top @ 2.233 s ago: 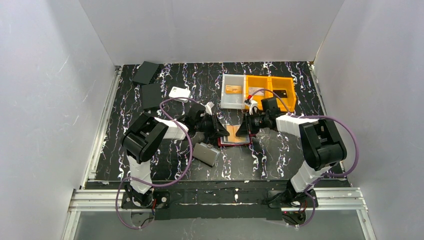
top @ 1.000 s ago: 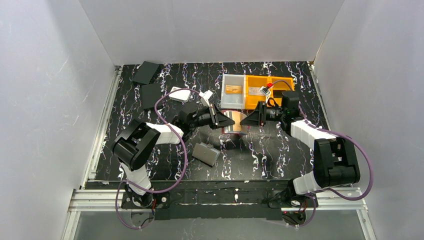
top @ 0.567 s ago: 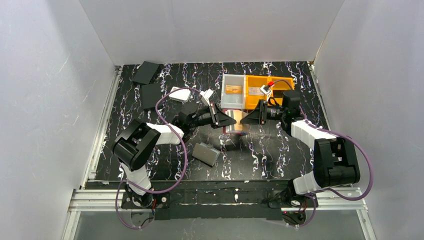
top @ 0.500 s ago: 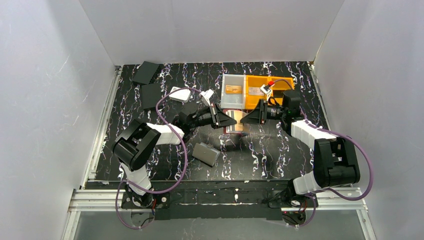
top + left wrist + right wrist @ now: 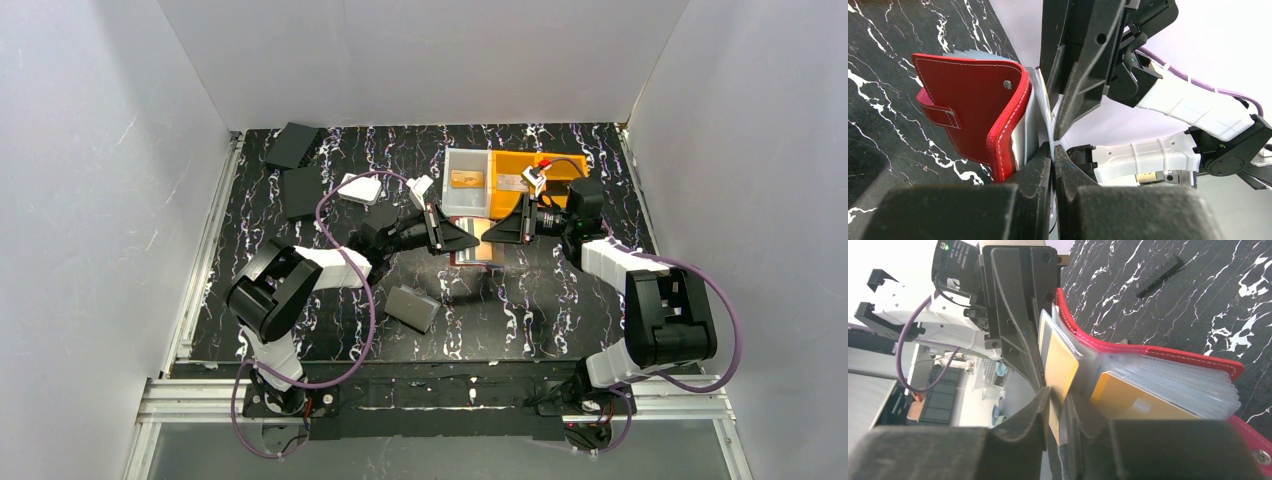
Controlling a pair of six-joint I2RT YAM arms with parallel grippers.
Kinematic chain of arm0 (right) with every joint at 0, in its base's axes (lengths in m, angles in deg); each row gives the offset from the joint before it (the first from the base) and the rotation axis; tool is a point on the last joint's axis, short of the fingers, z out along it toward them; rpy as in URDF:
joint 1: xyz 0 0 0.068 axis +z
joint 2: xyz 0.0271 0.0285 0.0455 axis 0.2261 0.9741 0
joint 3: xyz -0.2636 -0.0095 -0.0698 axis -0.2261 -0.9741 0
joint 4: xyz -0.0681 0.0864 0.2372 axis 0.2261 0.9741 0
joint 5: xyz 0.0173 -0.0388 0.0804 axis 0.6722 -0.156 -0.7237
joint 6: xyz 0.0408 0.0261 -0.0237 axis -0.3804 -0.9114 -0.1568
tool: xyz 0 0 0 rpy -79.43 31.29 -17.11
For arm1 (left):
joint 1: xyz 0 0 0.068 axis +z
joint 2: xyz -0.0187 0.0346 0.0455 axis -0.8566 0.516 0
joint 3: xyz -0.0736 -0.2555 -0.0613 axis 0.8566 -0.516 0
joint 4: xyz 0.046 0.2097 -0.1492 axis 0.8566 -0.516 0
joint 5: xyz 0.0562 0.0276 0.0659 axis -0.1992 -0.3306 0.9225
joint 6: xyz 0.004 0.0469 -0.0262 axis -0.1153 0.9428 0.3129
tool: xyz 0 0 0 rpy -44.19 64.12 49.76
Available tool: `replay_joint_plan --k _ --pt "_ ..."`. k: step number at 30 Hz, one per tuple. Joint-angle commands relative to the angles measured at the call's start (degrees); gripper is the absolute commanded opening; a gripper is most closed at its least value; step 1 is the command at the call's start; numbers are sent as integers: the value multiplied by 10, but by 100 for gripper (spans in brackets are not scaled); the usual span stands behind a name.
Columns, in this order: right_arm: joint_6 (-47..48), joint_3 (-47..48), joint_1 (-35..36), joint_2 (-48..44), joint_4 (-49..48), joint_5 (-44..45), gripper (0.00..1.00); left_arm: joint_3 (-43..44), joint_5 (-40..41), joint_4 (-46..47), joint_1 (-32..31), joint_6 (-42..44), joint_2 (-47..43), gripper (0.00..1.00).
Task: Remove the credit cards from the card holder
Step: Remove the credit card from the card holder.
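The dark red card holder (image 5: 472, 256) hangs open between both grippers, above the table's middle. My left gripper (image 5: 1053, 146) is shut on the edge of one of its clear sleeve pages, with the red cover (image 5: 973, 107) bent away to the left. From the opposite side, my right gripper (image 5: 1058, 402) has its jaws pinched on an orange-gold credit card (image 5: 1060, 365) that sticks out of a sleeve. A second gold card (image 5: 1128, 400) sits in the fanned sleeves beside it. Another orange card (image 5: 464, 179) lies in the clear bin.
A clear bin (image 5: 449, 196) and an orange bin (image 5: 512, 163) stand just behind the grippers. A flat grey case (image 5: 413, 308) lies near the front. A white rounded box (image 5: 358, 188) and two dark cases (image 5: 291, 145) are at the back left.
The right gripper's jaws have widened slightly on the orange-gold card. Both grippers and the holder have edged slightly away from the arms' bases. The left grip has tightened.
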Motion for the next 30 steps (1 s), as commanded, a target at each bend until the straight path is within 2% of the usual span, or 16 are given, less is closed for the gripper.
replay_joint_plan --k 1,2,5,8,11,16,20,30 --pt "-32 8 0 14 -46 -19 19 20 3 42 -8 1 -30 0" --pt "-31 8 -1 14 -47 -20 15 18 5 41 -7 -1 -30 2" --pt "-27 8 -8 13 -47 -23 7 11 5 41 0 -13 -32 14" --pt "-25 6 -14 11 -47 -25 3 7 -2 41 8 -18 -38 18" --pt "-24 6 -16 11 -47 -27 2 8 -13 45 18 -32 -39 14" --pt "-25 5 -21 9 -47 -29 2 -2 -22 114 37 -86 -19 0" --pt "-25 5 -24 9 -46 -31 2 -10 -21 149 42 -110 -7 0" --pt "-26 6 -30 17 -46 -33 5 -20 -27 155 60 -114 -20 0"
